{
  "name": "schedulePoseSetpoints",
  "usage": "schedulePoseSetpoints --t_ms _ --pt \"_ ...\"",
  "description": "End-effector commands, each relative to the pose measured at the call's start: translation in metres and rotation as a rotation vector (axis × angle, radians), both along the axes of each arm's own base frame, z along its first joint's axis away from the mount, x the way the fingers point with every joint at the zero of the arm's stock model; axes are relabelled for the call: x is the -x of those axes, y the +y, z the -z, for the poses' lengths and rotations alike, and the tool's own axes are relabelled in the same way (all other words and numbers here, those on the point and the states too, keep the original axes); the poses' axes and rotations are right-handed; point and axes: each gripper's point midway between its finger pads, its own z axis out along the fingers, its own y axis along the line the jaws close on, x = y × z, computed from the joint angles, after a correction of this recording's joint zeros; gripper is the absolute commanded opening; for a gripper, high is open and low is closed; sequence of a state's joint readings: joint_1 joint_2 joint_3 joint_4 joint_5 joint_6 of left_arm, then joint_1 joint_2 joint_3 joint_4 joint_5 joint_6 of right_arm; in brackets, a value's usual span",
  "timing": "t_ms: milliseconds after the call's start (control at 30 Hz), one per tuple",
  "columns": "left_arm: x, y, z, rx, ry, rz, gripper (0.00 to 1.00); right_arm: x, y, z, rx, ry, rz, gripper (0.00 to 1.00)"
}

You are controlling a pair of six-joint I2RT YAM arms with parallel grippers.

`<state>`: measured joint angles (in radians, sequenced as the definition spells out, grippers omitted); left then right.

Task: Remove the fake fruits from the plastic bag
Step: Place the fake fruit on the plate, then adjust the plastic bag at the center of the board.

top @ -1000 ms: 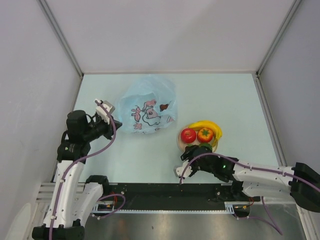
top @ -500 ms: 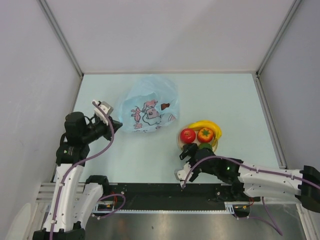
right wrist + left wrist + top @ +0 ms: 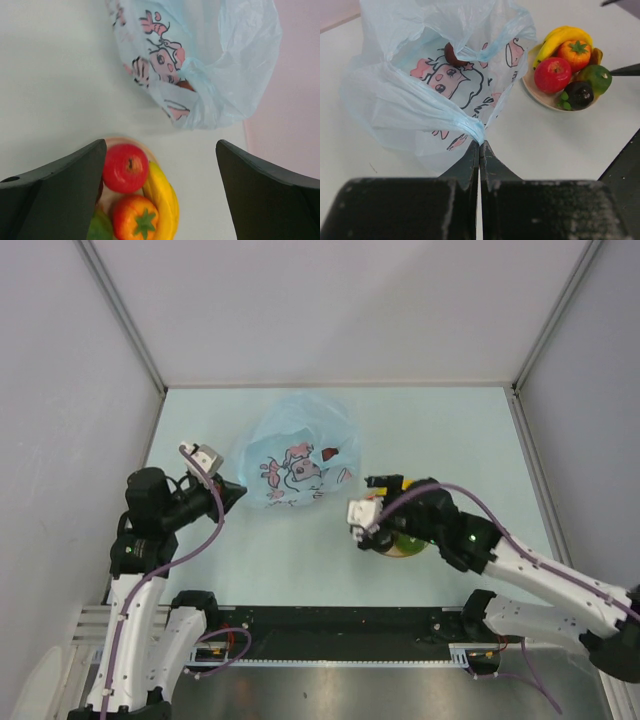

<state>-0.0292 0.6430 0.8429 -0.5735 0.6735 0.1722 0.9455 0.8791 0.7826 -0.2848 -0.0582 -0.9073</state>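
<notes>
The light-blue plastic bag (image 3: 295,452) lies at the middle left, its mouth facing the plate. My left gripper (image 3: 480,145) is shut on a bunched edge of the bag (image 3: 420,95) and holds it up. A dark reddish fruit (image 3: 452,54) shows inside the bag. On the beige plate (image 3: 540,96) lie a banana (image 3: 565,37), a red apple (image 3: 552,75), an orange fruit (image 3: 575,52), a green one (image 3: 594,79) and a dark purple one (image 3: 577,94). My right gripper (image 3: 161,145) hangs open above the plate (image 3: 117,141), empty, pointing at the bag (image 3: 200,65).
In the top view my right arm (image 3: 450,530) covers most of the plate (image 3: 400,550). Grey walls stand to the left, right and far side. The black rail with both arm bases runs along the near edge.
My right gripper rose from the table's near edge to above the plate, toward the bag, and opened wide. The left gripper kept its hold and held the bag edge in place.
</notes>
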Motion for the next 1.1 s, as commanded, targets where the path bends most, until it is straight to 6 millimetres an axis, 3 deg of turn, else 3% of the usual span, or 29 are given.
schedulePoseSetpoints --t_ms 0,133,200,267,300,333,500,533,567,633,767,867,900,1033,1067 --pt "0.01 -0.007 -0.002 0.061 0.025 0.021 0.0 -0.039 0.04 -0.062 -0.353 0.164 0.183 0.95" --pt "0.011 -0.005 -0.003 0.052 0.009 0.012 0.0 -0.05 0.08 -0.085 -0.468 0.186 0.128 0.85" --pt "0.011 -0.005 -0.003 0.051 0.004 0.016 0.0 -0.063 0.108 -0.084 -0.484 0.267 0.13 0.75" --pt "0.012 -0.005 -0.003 0.044 -0.008 0.022 0.0 -0.077 0.121 -0.079 -0.493 0.327 0.166 0.69" --pt "0.012 -0.005 -0.003 0.037 -0.01 0.024 0.0 -0.092 0.134 -0.053 -0.469 0.401 0.212 0.68" --pt "0.013 -0.004 -0.001 0.022 -0.014 0.027 0.0 -0.103 0.142 -0.067 -0.497 0.406 0.216 0.67" --pt "0.014 0.0 -0.002 -0.02 -0.023 0.023 0.0 -0.13 0.18 -0.016 -0.436 0.576 0.22 0.62" --pt "0.013 0.0 -0.002 -0.024 -0.018 0.025 0.0 -0.136 0.188 0.013 -0.399 0.624 0.243 0.61" --pt "0.012 0.0 -0.006 -0.027 -0.028 0.026 0.0 -0.142 0.19 0.018 -0.395 0.63 0.257 0.59" --pt "0.007 0.0 -0.009 -0.029 -0.021 0.029 0.0 -0.166 0.185 0.057 -0.37 0.647 0.386 0.53" --pt "-0.007 0.0 -0.033 -0.048 -0.052 0.034 0.0 -0.225 0.167 0.088 -0.411 0.649 0.542 0.56" --pt "-0.021 0.003 -0.047 -0.079 -0.067 0.029 0.0 -0.274 0.157 0.087 -0.457 0.556 0.602 0.57" --pt "-0.024 0.004 -0.051 -0.085 -0.077 0.029 0.0 -0.295 0.159 0.059 -0.518 0.494 0.603 0.58" --pt "-0.049 0.008 -0.081 -0.119 -0.143 0.011 0.0 -0.355 0.145 0.002 -0.634 0.252 0.656 0.62" --pt "-0.053 0.01 -0.106 -0.123 -0.202 -0.008 0.0 -0.367 0.142 -0.019 -0.695 0.164 0.665 0.63"
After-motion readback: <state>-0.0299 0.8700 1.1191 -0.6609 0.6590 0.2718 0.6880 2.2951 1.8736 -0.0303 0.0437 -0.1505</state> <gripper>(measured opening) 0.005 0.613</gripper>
